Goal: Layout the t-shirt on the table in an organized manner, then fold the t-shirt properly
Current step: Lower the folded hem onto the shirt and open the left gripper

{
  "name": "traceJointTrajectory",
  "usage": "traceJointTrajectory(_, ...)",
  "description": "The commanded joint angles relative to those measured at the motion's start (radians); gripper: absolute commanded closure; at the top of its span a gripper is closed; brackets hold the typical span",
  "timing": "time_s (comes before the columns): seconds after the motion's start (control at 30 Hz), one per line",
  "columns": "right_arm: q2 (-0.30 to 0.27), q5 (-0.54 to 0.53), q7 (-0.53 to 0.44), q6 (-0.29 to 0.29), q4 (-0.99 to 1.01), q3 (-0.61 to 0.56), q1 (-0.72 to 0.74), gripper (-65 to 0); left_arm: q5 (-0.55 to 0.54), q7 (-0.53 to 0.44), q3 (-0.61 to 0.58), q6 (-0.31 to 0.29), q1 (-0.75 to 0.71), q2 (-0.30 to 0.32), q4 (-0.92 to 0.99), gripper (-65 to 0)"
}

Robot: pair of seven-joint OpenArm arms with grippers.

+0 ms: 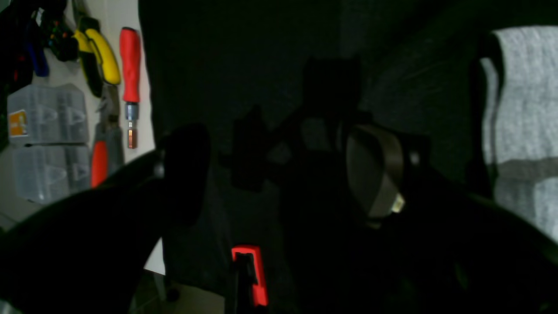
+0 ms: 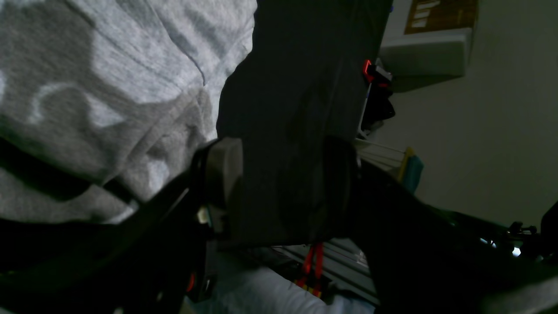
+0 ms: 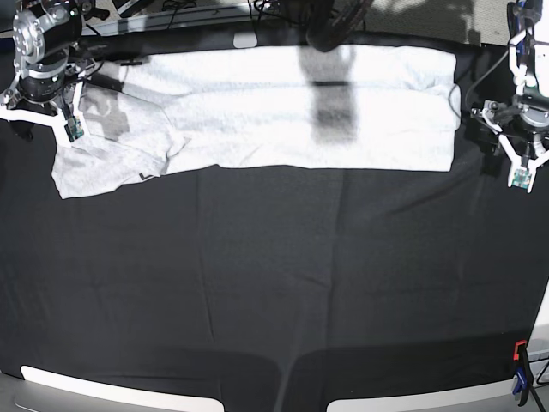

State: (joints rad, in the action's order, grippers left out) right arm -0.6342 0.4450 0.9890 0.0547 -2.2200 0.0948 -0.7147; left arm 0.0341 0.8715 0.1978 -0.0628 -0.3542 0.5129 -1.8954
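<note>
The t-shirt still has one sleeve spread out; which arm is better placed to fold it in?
Probably the right arm. Its pincer hangs open just above the spread sleeve of the t-shirt, on the base view's left. The left pincer is open beyond the opposite folded edge, over the bare table.

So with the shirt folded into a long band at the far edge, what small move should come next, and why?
Probably the right gripper should close on the sleeve that sticks out toward the front and fold it onto the t-shirt. The rest lies as a tidy band on the table, and the left gripper stands open, clear of the cloth.
</note>
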Motion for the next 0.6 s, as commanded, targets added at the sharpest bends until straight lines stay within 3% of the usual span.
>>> traceJointTrajectory(0.0,-0.014,0.02,-0.005,-0.014,-0.018,0.01,0.0,-29.3,0.01,-0.013,0.008,0.008,0.008,0.017,-0.016,-44.9)
traceJointTrajectory(0.13,-0.014,0.02,-0.005,-0.015,-0.018,0.01,0.0,-29.3,0.012,-0.013,0.008,0.008,0.008,0.017,-0.016,-44.6)
traceJointTrajectory(0.27,-0.014,0.019,-0.005,-0.027,-0.018,0.01,0.0,-29.3,0.1,-0.01,0.008,0.012,0.011,0.017,-0.016,-44.6)
traceJointTrajectory(0.4,-0.014,0.019,-0.005,-0.055,-0.018,0.01,0.0,-29.3,0.18,0.025,0.008,0.117,0.053,0.017,-0.016,-44.6)
traceJointTrajectory(0.57,-0.014,0.019,-0.005,-0.055,-0.018,0.01,0.0,-29.3,0.193,0.079,0.009,0.117,0.13,0.018,-0.016,-44.6)
